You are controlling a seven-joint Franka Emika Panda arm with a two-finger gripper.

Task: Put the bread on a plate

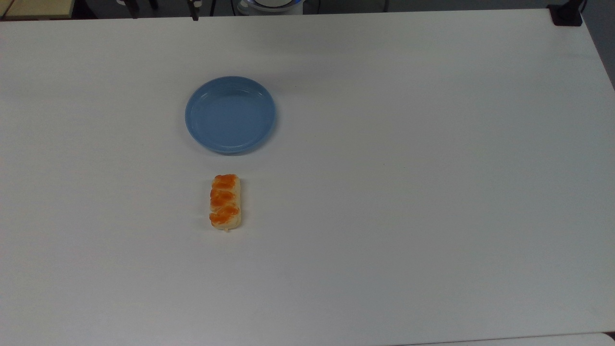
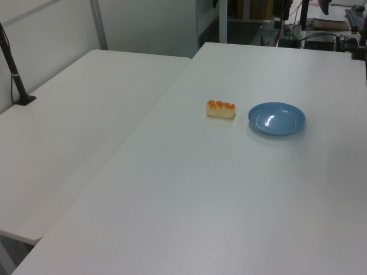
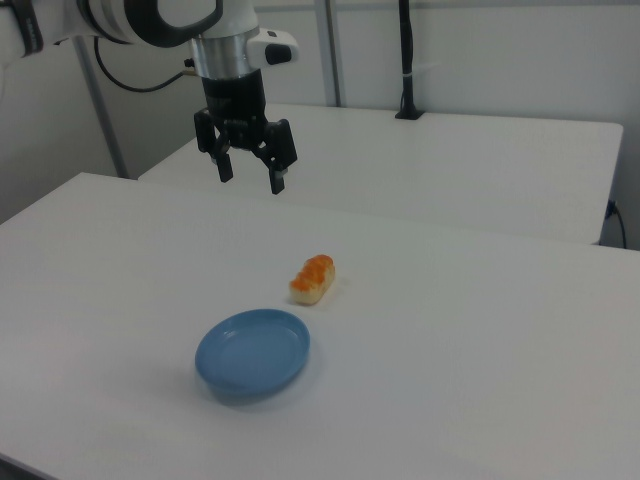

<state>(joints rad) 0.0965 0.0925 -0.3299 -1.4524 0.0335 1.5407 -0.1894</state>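
Nothing's done yet. Your bread lies flat on the white table, just beside the plate but not touching it (a strip of bare table shows between them in the top view). The plate holds nothing. Your gripper hangs high above the table in the right view, fingers spread wide, gripping nothing, well apart from the bread. Left for you, as I judge it: reach, grasp, carry, set down.
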